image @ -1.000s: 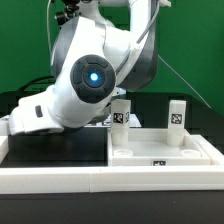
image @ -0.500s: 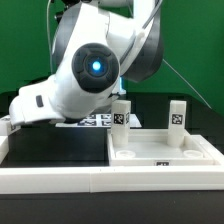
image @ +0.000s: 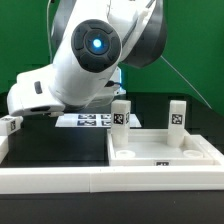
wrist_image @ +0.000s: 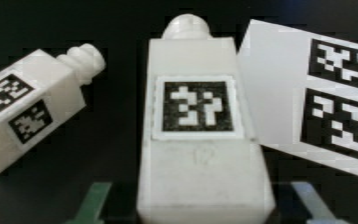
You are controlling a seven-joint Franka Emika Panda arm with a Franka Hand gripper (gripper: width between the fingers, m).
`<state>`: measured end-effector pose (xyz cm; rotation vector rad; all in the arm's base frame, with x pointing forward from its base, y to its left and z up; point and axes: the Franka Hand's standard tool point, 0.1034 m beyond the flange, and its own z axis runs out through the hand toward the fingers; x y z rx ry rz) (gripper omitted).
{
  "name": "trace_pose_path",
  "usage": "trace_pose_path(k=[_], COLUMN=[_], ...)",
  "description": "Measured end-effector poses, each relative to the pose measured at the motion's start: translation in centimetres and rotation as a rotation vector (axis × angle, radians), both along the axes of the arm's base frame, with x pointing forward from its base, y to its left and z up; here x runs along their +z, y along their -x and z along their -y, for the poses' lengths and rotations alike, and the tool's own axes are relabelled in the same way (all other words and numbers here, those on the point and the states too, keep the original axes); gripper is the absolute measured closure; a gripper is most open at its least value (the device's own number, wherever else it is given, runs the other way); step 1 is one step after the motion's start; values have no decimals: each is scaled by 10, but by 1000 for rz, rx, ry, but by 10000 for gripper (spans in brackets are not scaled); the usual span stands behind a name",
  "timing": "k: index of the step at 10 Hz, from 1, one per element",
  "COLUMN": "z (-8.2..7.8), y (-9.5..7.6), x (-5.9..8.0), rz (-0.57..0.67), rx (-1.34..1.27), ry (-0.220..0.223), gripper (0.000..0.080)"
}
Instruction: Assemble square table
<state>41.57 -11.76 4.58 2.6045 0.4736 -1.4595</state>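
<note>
The square table's white slab [image: 165,152] lies at the exterior view's right with two tagged white legs [image: 121,113] [image: 177,115] standing upright on it. In the wrist view a third leg [wrist_image: 197,120] is held above the black table between my fingers. A fourth leg [wrist_image: 34,105] lies slanted beside it. My gripper [wrist_image: 204,205] is closed; its fingertips [wrist_image: 101,205] stand either side of the third leg's end, holding it. In the exterior view my arm [image: 70,70] reaches to the far left, and the fingers are hard to make out there.
The marker board [image: 85,121] lies flat behind the slab and shows in the wrist view [wrist_image: 327,90] close beside the held leg. A long white border wall [image: 100,180] runs along the front. A green backdrop stands behind.
My arm has risen and uncovered the marker board. The slab and its two upright legs have not moved.
</note>
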Motion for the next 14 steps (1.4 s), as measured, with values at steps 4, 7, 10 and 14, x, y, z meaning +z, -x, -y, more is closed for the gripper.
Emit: trace_pose_path(k=[4, 7, 10, 14], z=[1, 5, 11, 4], y=[-42, -51, -61, -93], x=[37, 40, 36, 58], rz=[192, 375, 553, 779], rx=[18, 29, 42, 52], ry=[-45, -90, -149, -195], gripper=[509, 509, 509, 509])
